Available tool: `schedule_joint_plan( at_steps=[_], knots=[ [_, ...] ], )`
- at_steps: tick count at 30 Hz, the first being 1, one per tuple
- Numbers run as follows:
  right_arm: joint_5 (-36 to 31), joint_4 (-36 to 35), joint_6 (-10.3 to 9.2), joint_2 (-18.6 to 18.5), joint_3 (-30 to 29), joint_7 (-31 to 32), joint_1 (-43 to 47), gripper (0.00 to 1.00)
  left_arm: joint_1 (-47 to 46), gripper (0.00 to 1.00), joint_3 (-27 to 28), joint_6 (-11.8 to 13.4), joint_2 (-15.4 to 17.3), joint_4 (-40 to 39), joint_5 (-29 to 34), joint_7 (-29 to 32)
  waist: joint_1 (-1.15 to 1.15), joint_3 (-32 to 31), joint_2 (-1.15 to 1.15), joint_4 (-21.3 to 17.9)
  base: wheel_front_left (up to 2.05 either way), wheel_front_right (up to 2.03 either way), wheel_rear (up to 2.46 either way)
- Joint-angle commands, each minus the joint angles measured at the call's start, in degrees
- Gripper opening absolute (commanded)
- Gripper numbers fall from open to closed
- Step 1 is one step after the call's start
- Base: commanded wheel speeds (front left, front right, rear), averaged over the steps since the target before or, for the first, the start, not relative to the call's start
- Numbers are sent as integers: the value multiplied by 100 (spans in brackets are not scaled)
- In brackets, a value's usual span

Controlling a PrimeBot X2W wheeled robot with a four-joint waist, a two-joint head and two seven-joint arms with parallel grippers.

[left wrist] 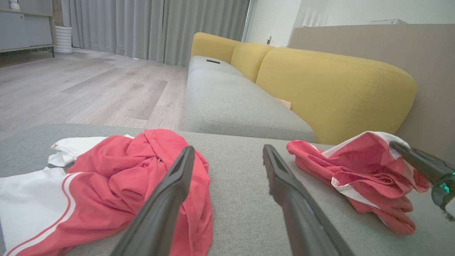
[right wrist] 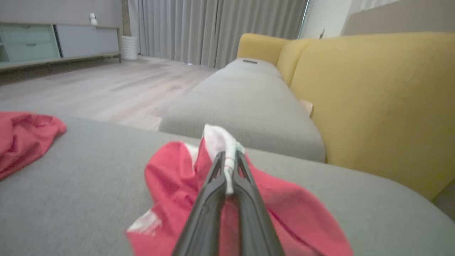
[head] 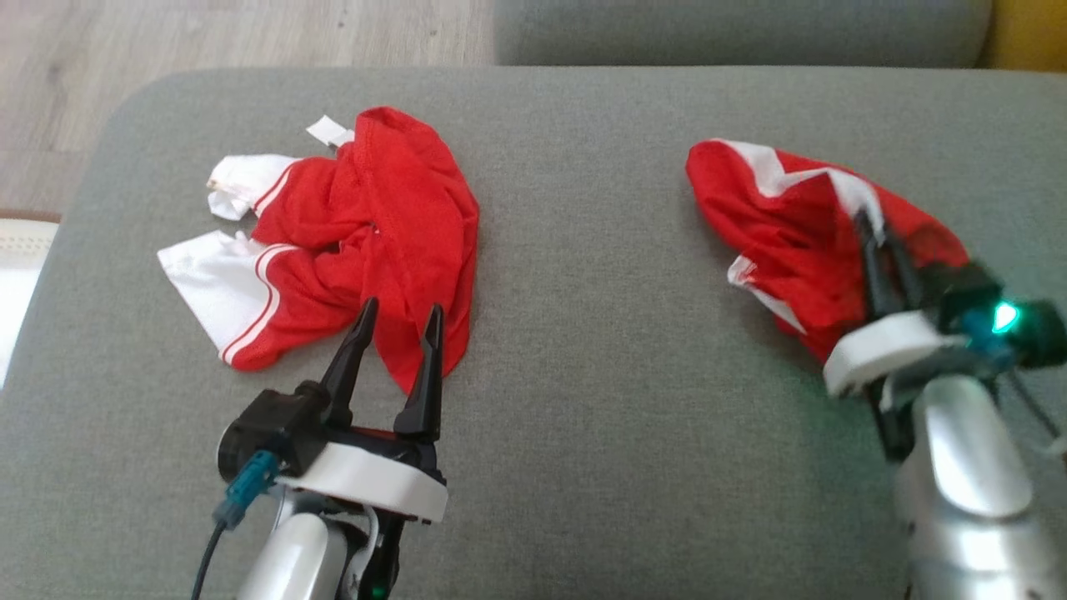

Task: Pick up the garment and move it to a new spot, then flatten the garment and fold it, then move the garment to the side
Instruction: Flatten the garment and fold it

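The right tool (head: 867, 218) is pinching a white-trimmed fold of the red garment (head: 775, 225), its two dark fingers pressed together on the cloth, and in the right wrist view the white edge is poking up just beyond the closed right tool (right wrist: 227, 156). The red garment (right wrist: 170, 177) is lying bunched on the right side of the grey upholstered seat (head: 583, 333), draping away from the pinched fold to both sides of the fingers. The left tool (head: 400, 308) is standing wide with nothing between its fingers, hovering at the near edge of a second crumpled piece, a red jersey (head: 367, 217) with white striped sleeves, well apart from the held one (bare grey fabric is lying between the two heaps). In the left wrist view the left tool (left wrist: 228, 148) is framing that bare stretch, with the red jersey (left wrist: 106, 174) to one side and the red garment (left wrist: 359, 167) to the other, in front of a yellow sofa back (left wrist: 334, 89). The right wrist and its white collar are covering the garment's near edge in the head view, so its full outline is not showing. The right wrist view is blurring toward the bottom, and the frame edge is cutting off the red jersey (right wrist: 21, 135). What kind of clothing the held piece is cannot be told.
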Motion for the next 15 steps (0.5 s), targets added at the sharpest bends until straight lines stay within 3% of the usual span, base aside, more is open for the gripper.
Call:
schedule_joint_plan(
  at_steps=[1, 9, 15],
  knots=[
    [28, -267, 43, -25, -15, -66, -459, 0, -173, 100, 132, 9, 0, -159, -60, -29, 0, -80, 0, 9, 0, 0, 0],
    [-500, -358, 43, -104, -379, -89, -1948, 0, -64, 100, 134, 22, 0, -150, -124, -29, 0, -269, 0, 67, 0, 0, 0],
    [-512, -877, 43, -167, -44, -127, -3182, 0, -17, 100, 131, 56, 0, -198, -177, -29, 0, -342, 0, 153, 0, 0, 0]
  ],
)
